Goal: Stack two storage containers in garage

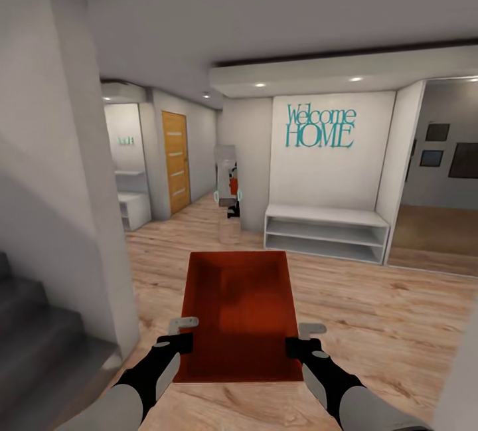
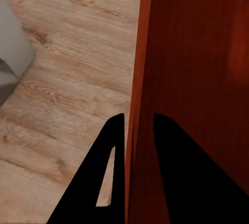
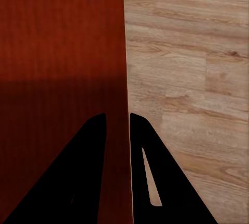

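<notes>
One orange-red storage container [image 1: 239,315] hangs level in front of me over a light wood-plank floor, held by both arms. My left gripper [image 1: 184,341] is shut on its left wall near the close corner, and my right gripper [image 1: 297,346] is shut on its right wall. In the left wrist view the black fingers [image 2: 111,177] straddle the thin red wall [image 2: 136,94], one inside the bin and one outside. The right wrist view shows the same pinch: my right gripper [image 3: 118,130] clamps the container wall [image 3: 126,63]. The bin is empty.
A grey pillar [image 1: 73,172] and dark stairs [image 1: 33,325] stand close on the left. Ahead are a white bench shelf [image 1: 325,232] under a "Welcome HOME" sign [image 1: 320,127], a mirror [image 1: 228,182], and a wooden door [image 1: 175,162] down a hallway. Open floor lies ahead and to the right.
</notes>
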